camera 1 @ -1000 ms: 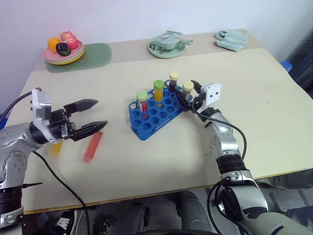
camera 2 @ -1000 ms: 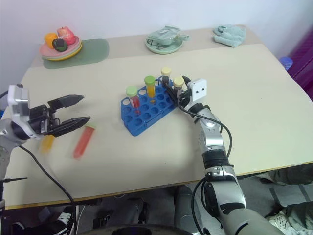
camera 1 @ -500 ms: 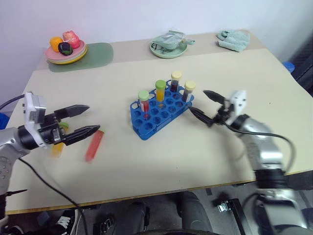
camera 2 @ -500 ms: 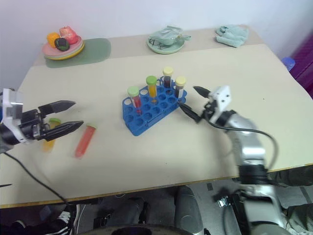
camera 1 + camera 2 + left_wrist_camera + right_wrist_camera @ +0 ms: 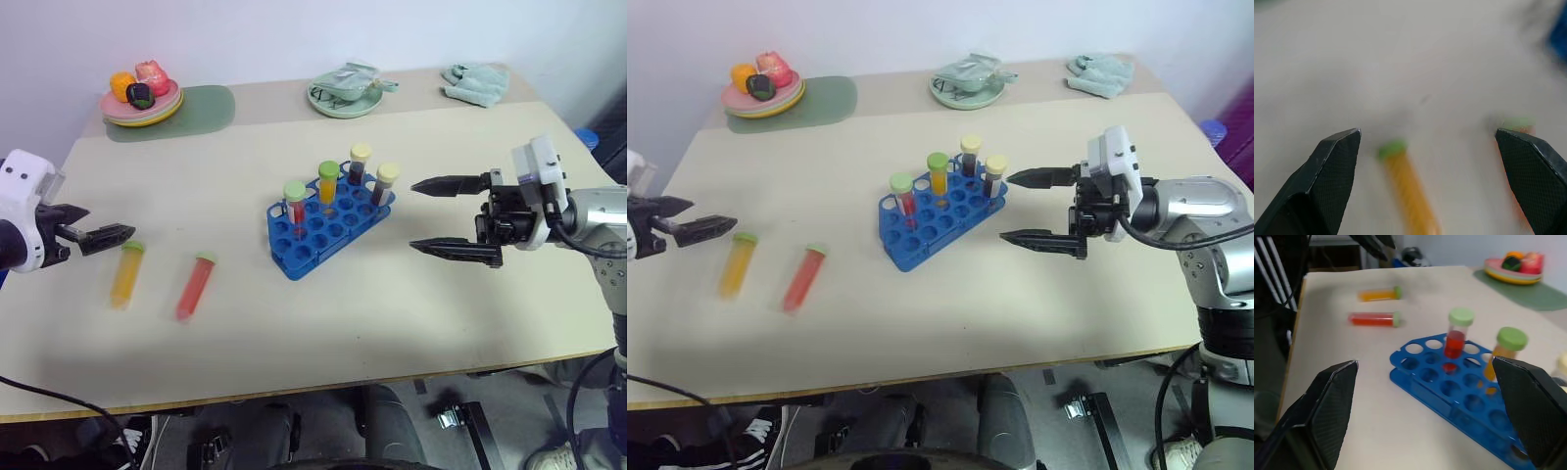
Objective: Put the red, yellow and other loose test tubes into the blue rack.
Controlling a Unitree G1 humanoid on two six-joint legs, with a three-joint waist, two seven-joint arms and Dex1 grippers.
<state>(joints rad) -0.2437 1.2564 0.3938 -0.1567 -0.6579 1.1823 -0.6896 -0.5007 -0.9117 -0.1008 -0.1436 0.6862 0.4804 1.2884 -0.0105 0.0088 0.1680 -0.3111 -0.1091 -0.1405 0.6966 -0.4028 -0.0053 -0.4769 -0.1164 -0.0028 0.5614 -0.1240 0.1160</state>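
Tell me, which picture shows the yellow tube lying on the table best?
The left eye view: the yellow tube lies whole and unobstructed. The right eye view matches; the left wrist view cuts it off; the right wrist view shows it far away.

No legible text, labels, brands, numbers or signs in any view. Tubes in the rack (image 5: 328,223) and the two loose tubes on the table (image 5: 294,323) carry no readable markings; caps are plain. Gripper housings show no readable lettering.
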